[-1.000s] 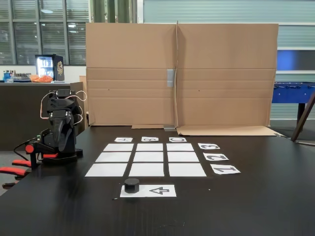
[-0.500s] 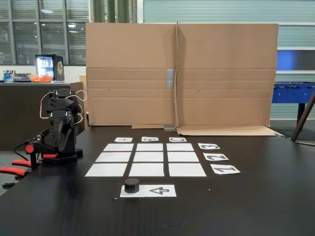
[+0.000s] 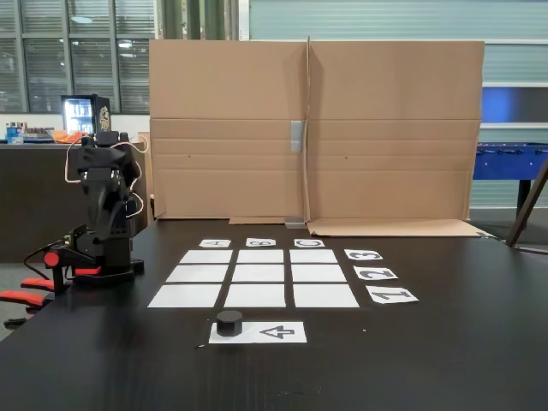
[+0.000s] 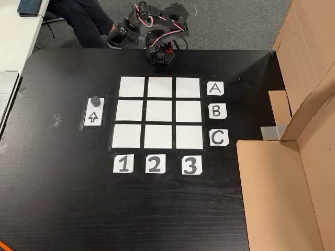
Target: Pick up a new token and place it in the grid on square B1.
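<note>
The token [image 3: 229, 322] [image 4: 95, 100] is a small black puck standing on one end of the white arrow strip [image 3: 276, 331] [image 4: 93, 117], just outside the grid [image 3: 257, 274] [image 4: 158, 112]. Square B1 [image 3: 255, 295] [image 4: 130, 111] is bare white paper, the grid cell closest to the strip. My arm stands past the A row, at the left in the fixed view. Its gripper [image 3: 110, 235] [image 4: 158, 58] hangs tucked close to the base, far from the token. The jaws are too dark and small to read.
Paper labels A, B, C [image 4: 216, 111] and 1, 2, 3 [image 4: 154, 164] border the grid. A tall cardboard wall [image 3: 312, 128] stands behind the grid, with a cardboard flap [image 4: 272, 193] lying on the table. A person's legs [image 4: 78, 18] are beside the arm's base.
The arm's upper links have risen from their folded pose. The token and the papers have not moved.
</note>
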You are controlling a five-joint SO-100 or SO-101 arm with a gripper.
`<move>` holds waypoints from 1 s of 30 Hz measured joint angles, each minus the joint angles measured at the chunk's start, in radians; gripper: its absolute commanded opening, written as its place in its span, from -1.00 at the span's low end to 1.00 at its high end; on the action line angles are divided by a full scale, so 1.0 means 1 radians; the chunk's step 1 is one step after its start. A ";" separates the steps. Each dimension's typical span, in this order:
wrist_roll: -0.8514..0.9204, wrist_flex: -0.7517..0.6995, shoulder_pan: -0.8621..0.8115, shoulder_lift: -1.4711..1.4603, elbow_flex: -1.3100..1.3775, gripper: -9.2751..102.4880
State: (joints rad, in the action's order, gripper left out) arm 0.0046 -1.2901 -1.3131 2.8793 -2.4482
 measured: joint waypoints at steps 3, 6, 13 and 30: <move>0.000 -0.012 -0.003 -0.104 0.110 -0.42; 0.000 -0.020 0.005 -0.232 0.190 -0.42; 0.000 -0.046 0.063 -0.477 0.405 -0.42; -0.006 -0.114 0.241 -0.917 0.796 -0.42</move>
State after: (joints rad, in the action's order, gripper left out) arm -0.0015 -1.4036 -1.0723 1.9620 -1.6521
